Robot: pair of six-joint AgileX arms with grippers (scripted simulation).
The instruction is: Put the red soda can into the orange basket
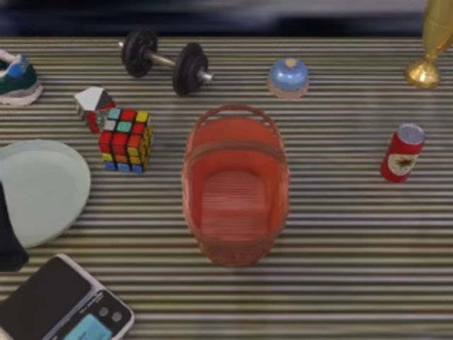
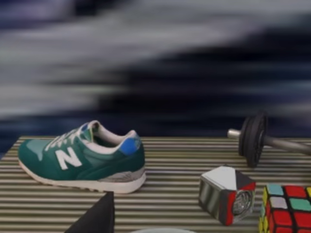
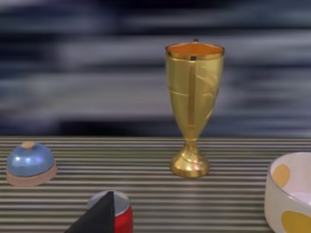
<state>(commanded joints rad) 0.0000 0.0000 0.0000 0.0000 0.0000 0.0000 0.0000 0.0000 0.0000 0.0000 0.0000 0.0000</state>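
The red soda can (image 1: 402,152) stands upright near the table's right side, well apart from the orange basket (image 1: 237,251), which sits mid-table and holds nothing. In the right wrist view the red soda can (image 3: 124,219) is close below the camera, its silver top partly behind the one dark finger (image 3: 99,218) that shows of my right gripper. No second finger shows across the wide gap and nothing is held. The right arm is out of the top view. My left arm (image 1: 8,237) is parked at the left edge, with one finger (image 2: 97,218) showing and nothing held.
A dumbbell (image 1: 166,64), blue bell (image 1: 288,76) and gold trophy cup (image 1: 428,42) line the far side. A puzzle cube (image 1: 126,139), small red-white box (image 1: 94,106), shoe (image 1: 15,81), pale plate (image 1: 39,188) and scale (image 1: 64,304) fill the left. A white-yellow bowl (image 3: 291,194) stands near the trophy.
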